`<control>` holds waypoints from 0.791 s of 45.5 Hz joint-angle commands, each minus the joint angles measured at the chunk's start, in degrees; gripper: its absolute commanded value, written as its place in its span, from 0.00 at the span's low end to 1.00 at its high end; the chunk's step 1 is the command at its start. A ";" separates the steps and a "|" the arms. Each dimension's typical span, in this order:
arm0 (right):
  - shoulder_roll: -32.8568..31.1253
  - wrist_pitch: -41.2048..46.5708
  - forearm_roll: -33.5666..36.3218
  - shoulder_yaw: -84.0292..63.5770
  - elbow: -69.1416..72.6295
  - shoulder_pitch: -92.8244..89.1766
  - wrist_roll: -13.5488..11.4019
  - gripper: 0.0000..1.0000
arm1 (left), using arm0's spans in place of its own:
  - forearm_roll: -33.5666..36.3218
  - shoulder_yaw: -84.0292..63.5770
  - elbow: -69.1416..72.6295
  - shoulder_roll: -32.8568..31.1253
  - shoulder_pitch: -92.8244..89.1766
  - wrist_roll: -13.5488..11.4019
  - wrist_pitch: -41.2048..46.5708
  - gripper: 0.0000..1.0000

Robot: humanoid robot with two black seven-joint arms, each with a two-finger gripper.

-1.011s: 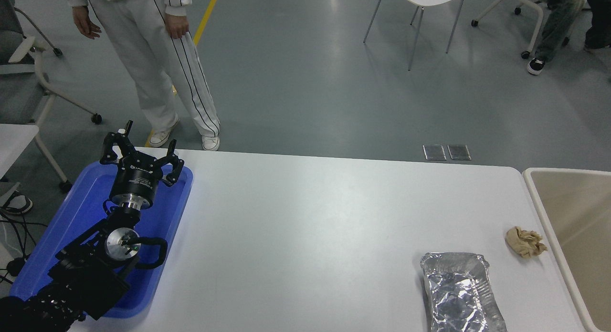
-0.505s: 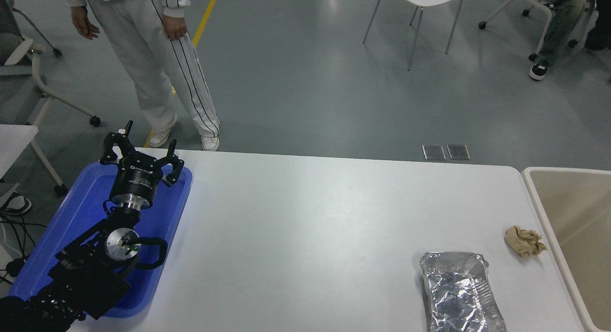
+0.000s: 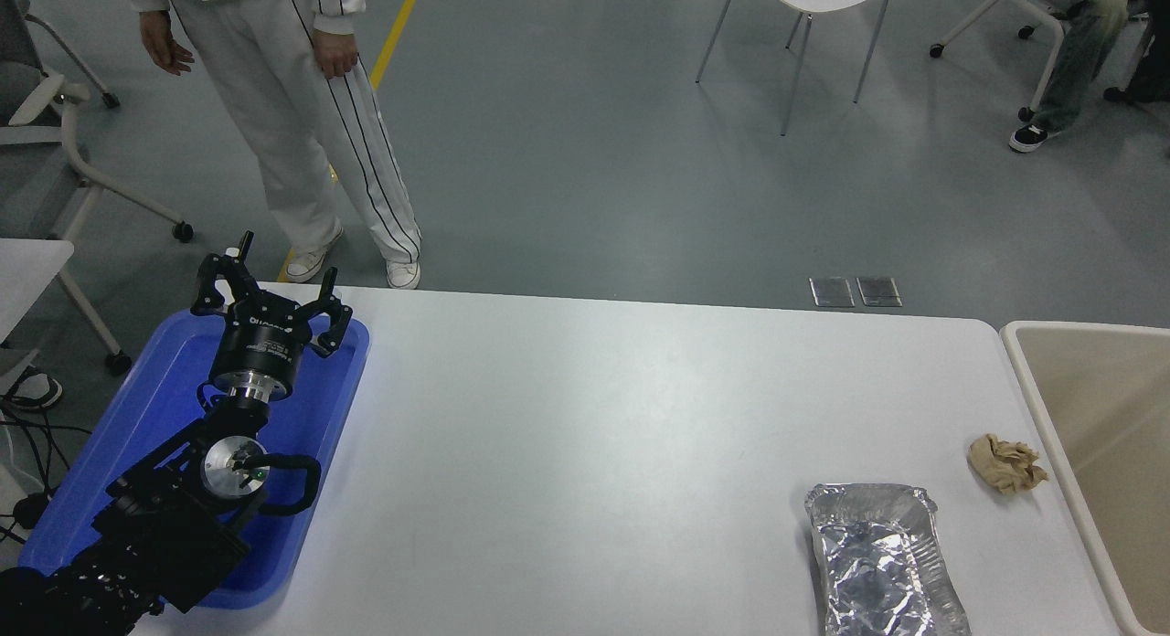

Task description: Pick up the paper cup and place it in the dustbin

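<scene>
The paper cup does not show anywhere in the head view. The dustbin (image 3: 1038, 385), beige with a pale cream rounded rim, stands against the table's right edge and is cut off by the picture. My left gripper (image 3: 271, 289) is parked at the lower left above the blue tray, open and empty. My right arm and gripper are out of view.
A blue tray (image 3: 311, 417) lies at the table's left under the left arm. A crumpled tan paper wad (image 3: 1005, 463) lies near the dustbin's rim. A foil tray (image 3: 882, 558) sits at the front right. A person (image 3: 292, 115) stands beyond the table's far left corner.
</scene>
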 commanded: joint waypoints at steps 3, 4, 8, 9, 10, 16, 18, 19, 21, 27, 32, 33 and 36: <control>4.57 -8.75 2.26 9.33 -3.93 -6.29 -4.03 0.00 | 0.00 0.00 0.00 0.00 0.00 0.01 0.00 1.00; 4.84 -9.02 2.26 9.86 -4.20 -6.46 -4.03 0.00 | 0.00 0.00 0.00 0.00 0.00 0.01 0.00 1.00; 5.72 -9.72 2.26 11.09 -5.25 -6.64 -4.38 0.00 | 0.00 0.00 0.00 0.00 0.00 0.01 0.00 1.00; 5.89 -9.89 2.26 11.18 -5.43 -6.64 -4.47 0.00 | 0.00 0.00 0.00 0.00 0.00 0.01 0.00 1.00; 5.98 -10.07 2.26 11.27 -5.69 -6.64 -4.55 0.00 | 0.00 0.00 0.00 0.00 0.00 0.01 0.00 1.00; 7.83 -10.95 2.35 11.36 -7.10 -6.64 -4.64 0.00 | 0.00 0.00 0.00 0.00 0.00 0.01 0.00 1.00; 8.09 -11.83 2.35 11.36 -7.19 -6.73 -4.56 0.00 | 0.00 0.00 0.00 0.00 0.00 0.01 0.00 1.00; 8.35 -12.53 2.35 11.36 -7.27 -6.64 -4.56 0.01 | 0.00 0.00 -0.08 0.00 0.00 0.01 0.00 1.00; 8.97 -14.46 2.35 11.36 -7.28 -6.73 -4.56 0.23 | 0.00 0.00 0.00 0.00 0.00 0.01 0.00 1.00; 10.02 -22.45 2.26 11.36 -7.28 -6.64 -4.38 0.99 | 0.00 0.00 0.00 0.00 0.00 0.01 0.00 1.00; 10.82 -24.13 2.35 11.45 -7.19 -6.64 -4.38 1.00 | 0.00 0.00 0.00 0.00 0.00 0.01 0.00 1.00; 10.90 -24.13 2.35 11.45 -7.19 -6.64 -4.38 1.00 | 0.00 0.00 0.00 0.00 0.00 0.01 0.00 1.00; 10.82 -24.13 2.35 11.45 -7.10 -6.55 -4.38 1.00 | 0.00 0.00 0.00 0.00 0.00 0.01 0.00 1.00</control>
